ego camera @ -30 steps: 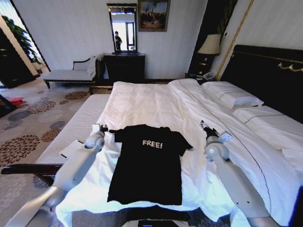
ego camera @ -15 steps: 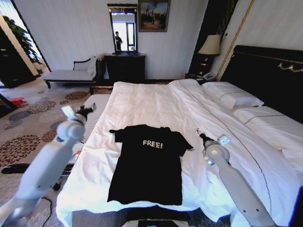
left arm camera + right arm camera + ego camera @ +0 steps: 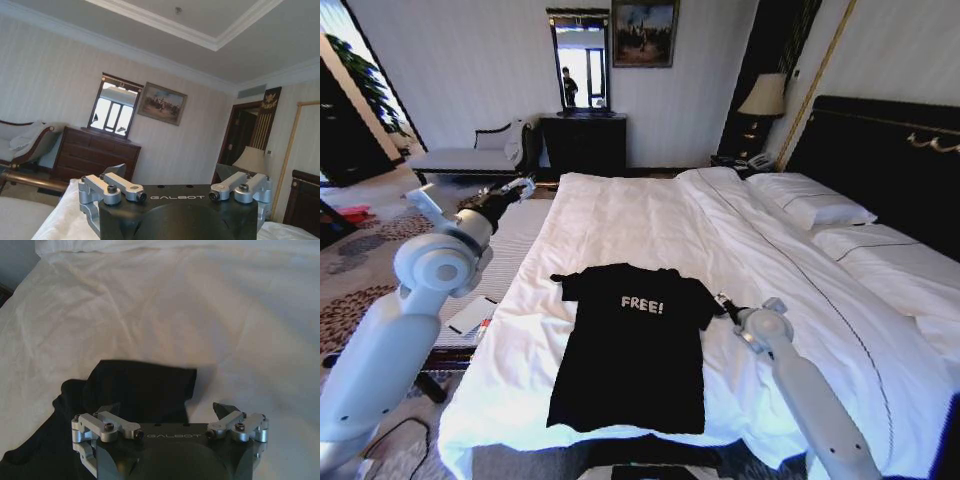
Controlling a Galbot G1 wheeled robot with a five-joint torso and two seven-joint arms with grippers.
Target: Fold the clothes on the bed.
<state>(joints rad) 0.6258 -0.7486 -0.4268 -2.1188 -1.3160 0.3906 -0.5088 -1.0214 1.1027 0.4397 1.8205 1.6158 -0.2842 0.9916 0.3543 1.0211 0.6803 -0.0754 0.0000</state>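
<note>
Your left gripper (image 3: 519, 187) is raised off the left edge of the bed (image 3: 650, 215), out over the carpet and aimed toward the far wall; in its wrist view the jaws stand wide apart with nothing between them, the dresser (image 3: 95, 157) and mirror (image 3: 112, 110) beyond. Moving right, the black T-shirt (image 3: 632, 350) lies face up and spread flat on the white duvet (image 3: 620, 225) near the foot of the bed, collar toward the far side, hem toward you, "FREE!" lettering on the chest, both short sleeves out to the sides. Expect it to handle as light, limp cotton: it will sag and drape from any pinch point, slide easily on the smooth duvet, and crease wherever it bunches, so a single-layer pinch risks dragging the whole shirt, or snagging the duvet with it. Take it at edges and corners, not mid-panel: the sleeve hem or shoulder seam for the sideways fold, then the bottom hem corners. Your right gripper (image 3: 723, 304) is low at the shirt's right sleeve (image 3: 145, 385), jaws open and empty just short of the sleeve's edge, so that sleeve hem looks like the natural first hold.
</note>
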